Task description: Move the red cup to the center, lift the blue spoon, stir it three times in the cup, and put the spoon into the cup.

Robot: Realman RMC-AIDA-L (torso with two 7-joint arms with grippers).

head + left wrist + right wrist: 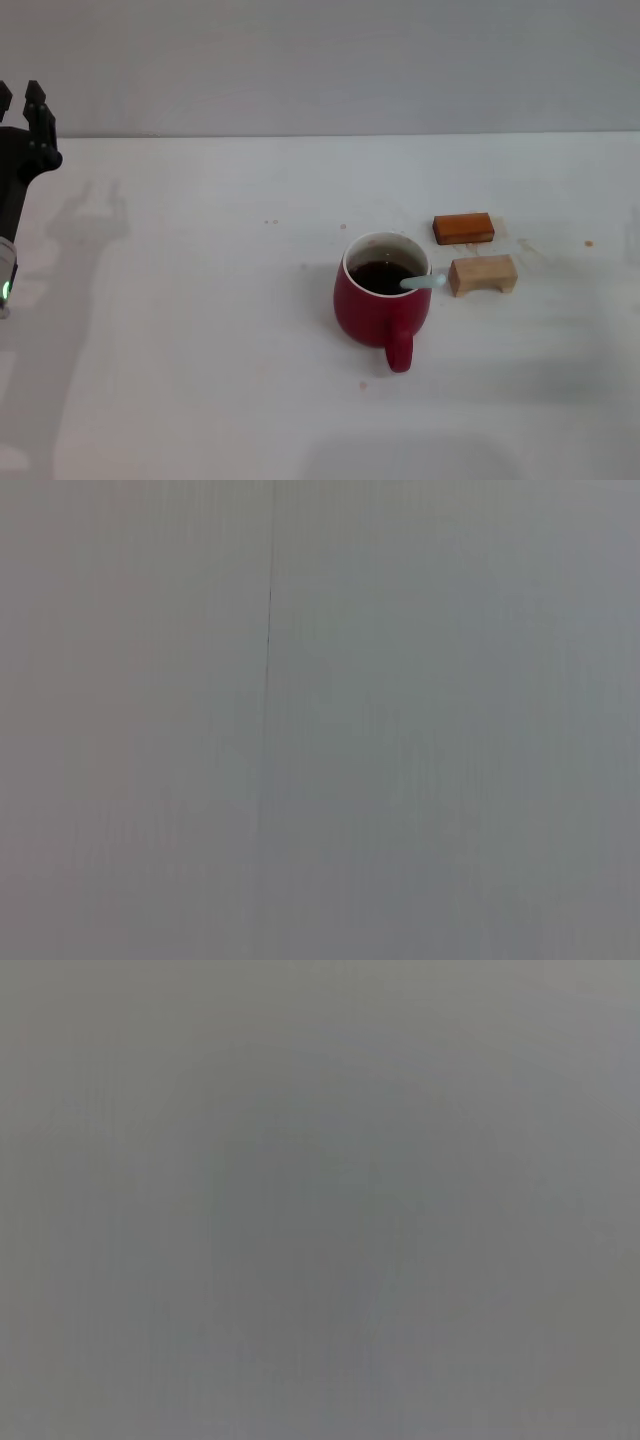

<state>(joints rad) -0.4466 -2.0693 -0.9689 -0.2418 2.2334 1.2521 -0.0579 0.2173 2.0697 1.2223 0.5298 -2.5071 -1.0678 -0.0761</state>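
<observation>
White tabletop (200,380) is holding the finished job.
Red cup (380,305) is sitting near centre, blue spoon (425,282) leaning inside; my left gripper (22,100) is hanging far left, fingers parted, empty.

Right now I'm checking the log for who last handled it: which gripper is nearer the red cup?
Only the left gripper shows, raised at the table's far left edge, well away from the red cup. The right gripper is out of view, so no comparison is possible.

The left gripper (20,98) is seen to be matte black, with two blocky fingertips. Below it, a pale grey arm segment (6,262) is marked by a small green light.
</observation>
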